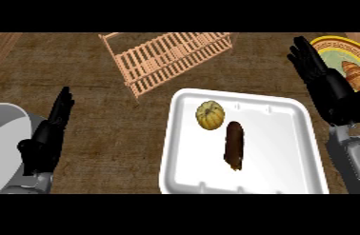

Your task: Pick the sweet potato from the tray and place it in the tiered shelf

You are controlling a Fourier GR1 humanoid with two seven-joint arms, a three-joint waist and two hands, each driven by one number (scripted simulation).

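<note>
A long dark brown sweet potato (234,145) lies near the middle of the white tray (281,148). Just above it on the tray sits a small yellow squash (209,115). The light wooden tiered shelf (165,58) stands at the far side of the counter, up and left of the tray. My right hand (323,82) is open, fingers straight, just past the tray's right edge and apart from the sweet potato. My left hand (49,132) is open and still at the left, fingers up, far from the tray.
A yellow-rimmed plate (346,51) with a bread-like item sits at the far right, partly behind my right hand. A grey round object (13,134) shows at the left edge, beside my left hand. Brown counter lies between the shelf and the tray.
</note>
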